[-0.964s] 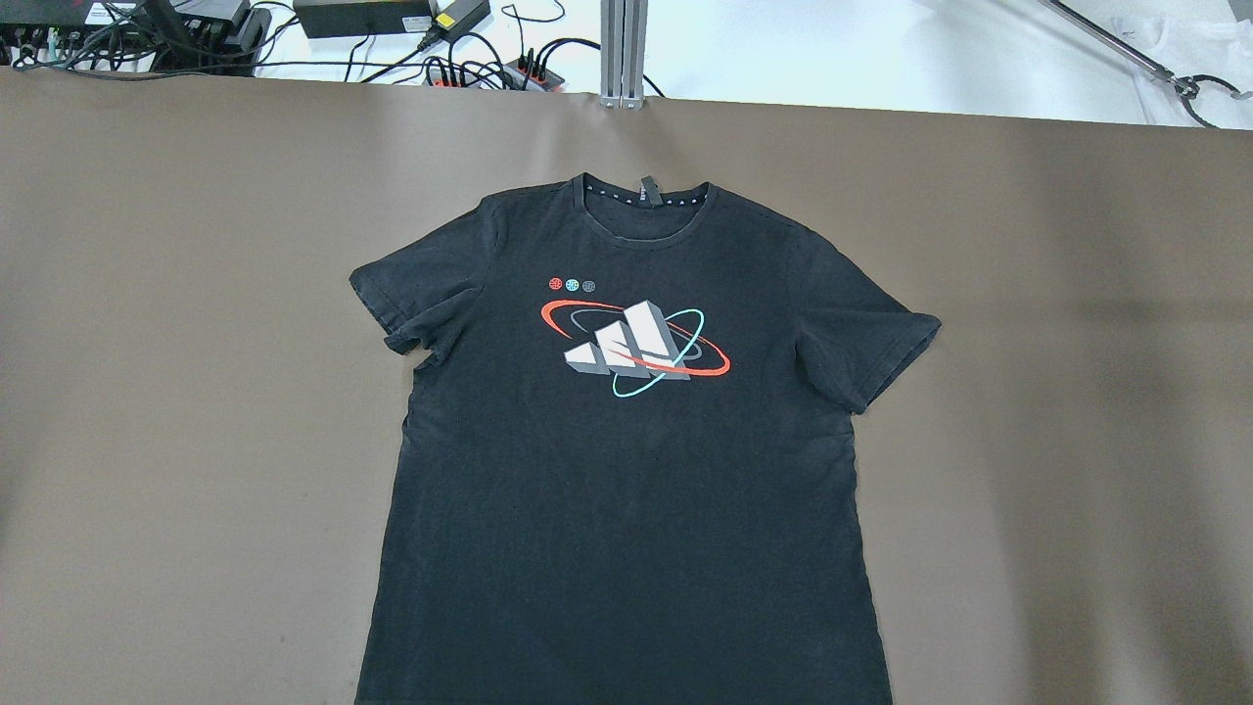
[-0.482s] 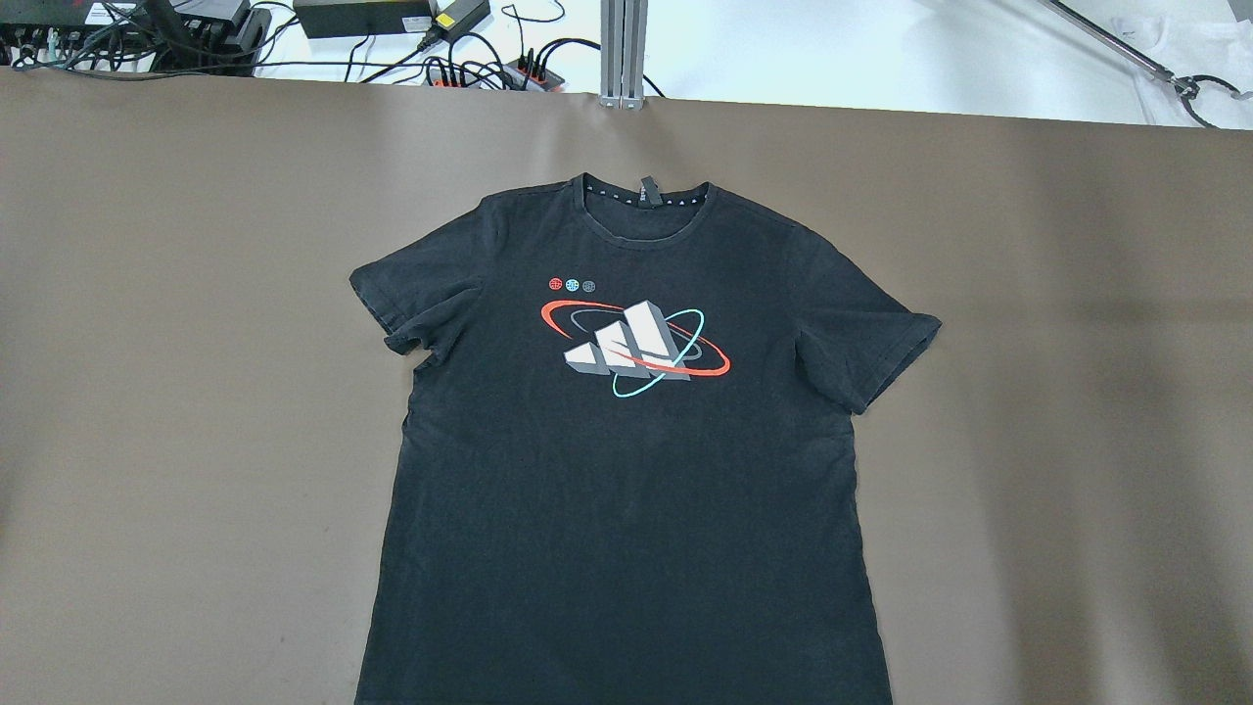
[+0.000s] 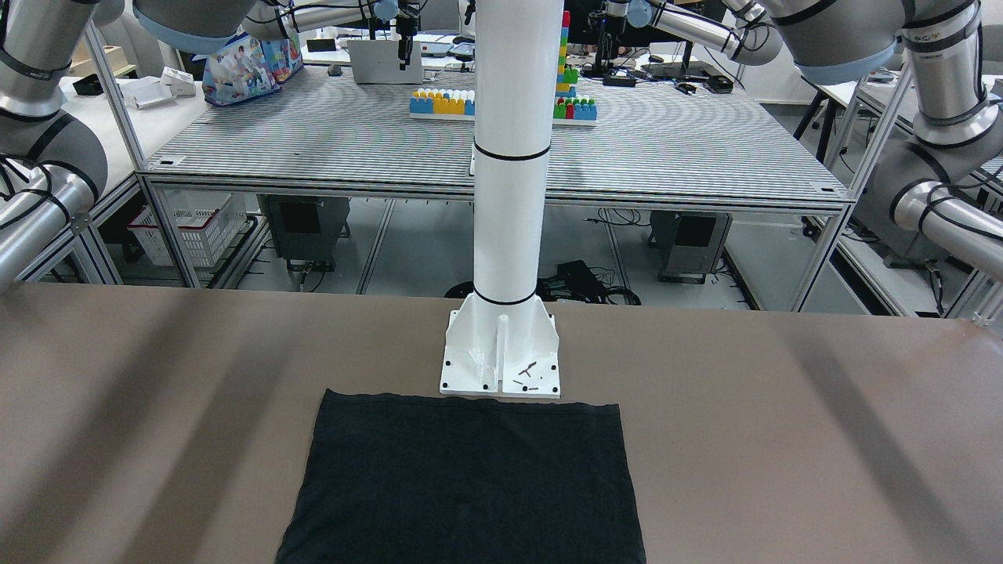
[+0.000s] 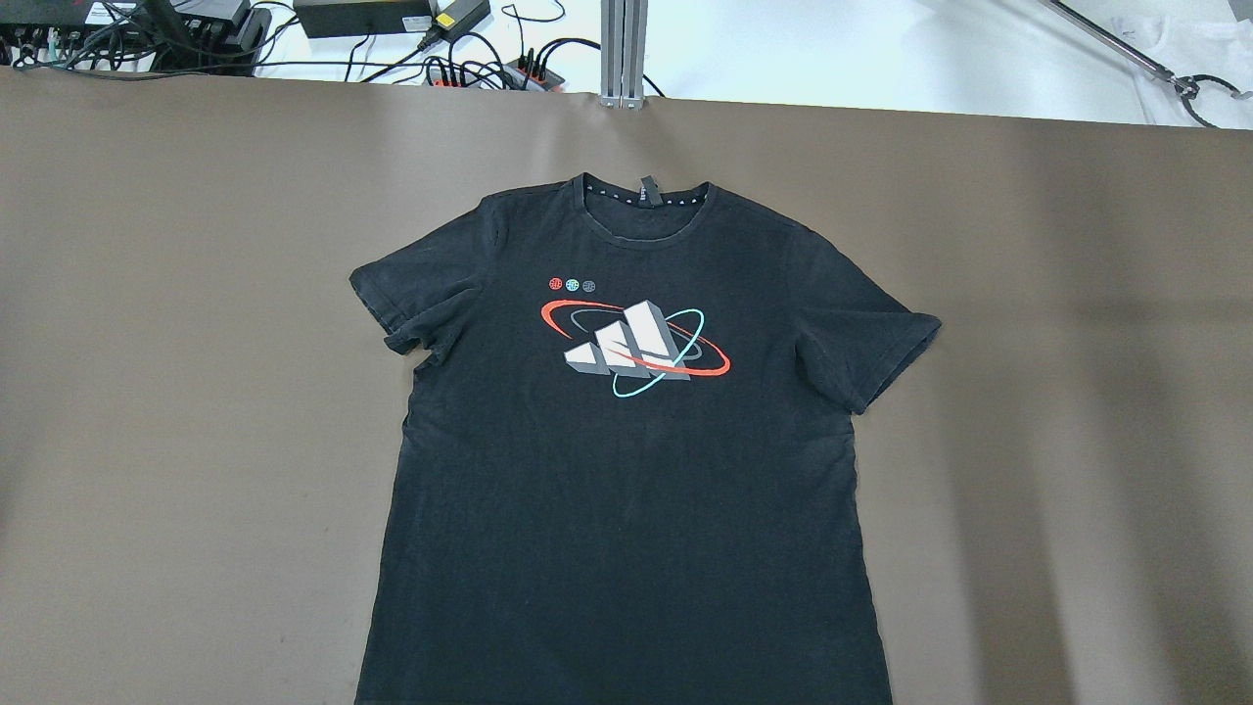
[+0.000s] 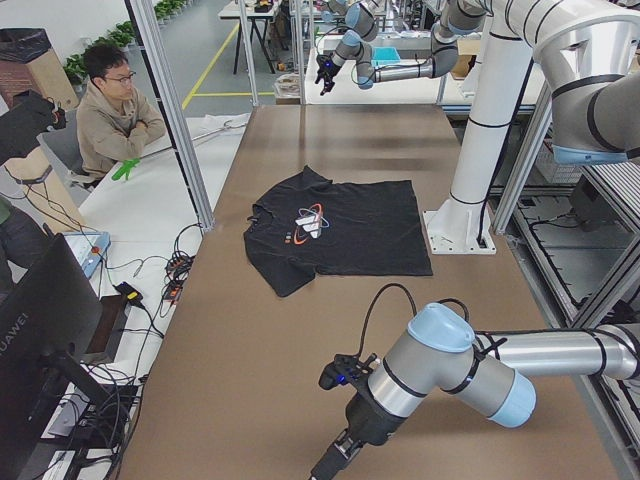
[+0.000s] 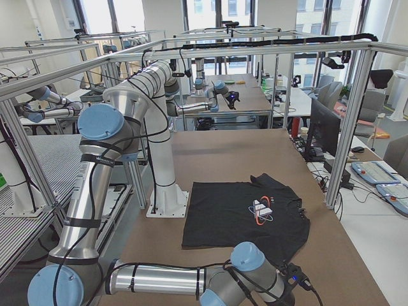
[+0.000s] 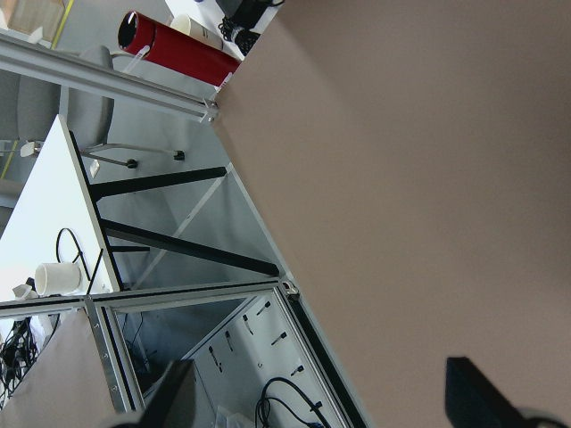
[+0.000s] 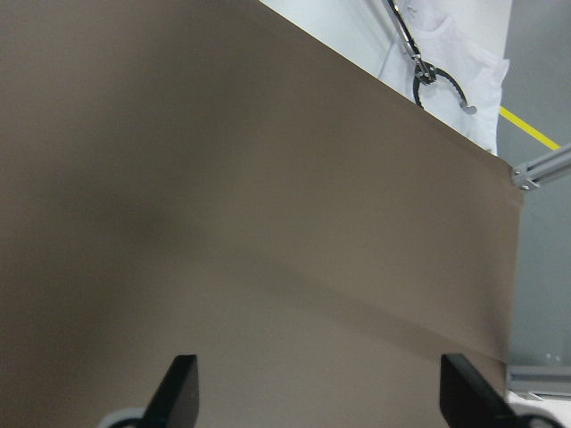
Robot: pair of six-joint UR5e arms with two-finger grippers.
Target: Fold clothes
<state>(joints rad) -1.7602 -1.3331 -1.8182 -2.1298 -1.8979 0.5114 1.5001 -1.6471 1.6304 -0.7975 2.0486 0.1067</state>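
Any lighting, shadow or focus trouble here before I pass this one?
Overhead exterior: even light, no glare, T-shirt print sharp, broad soft shadow bands on the table at right. Exterior front-facing: diagonal shadow streaks on the table, moiré on the striped bench behind. Both wrist-mounted views: jaws at the bottom edge dark and slightly soft.

A robotics lab: a white pillar [image 3: 509, 157] bolted at the brown table's [image 4: 196, 294] robot-side edge carries grey jointed arms [image 5: 450, 360], aluminium frames [image 6: 287, 46] enclose neighbouring tables, power strips and cables [image 4: 470, 69] trail beyond the opposite edge, a monitor [image 5: 40, 340] and a seated person [image 5: 110, 115] sit alongside
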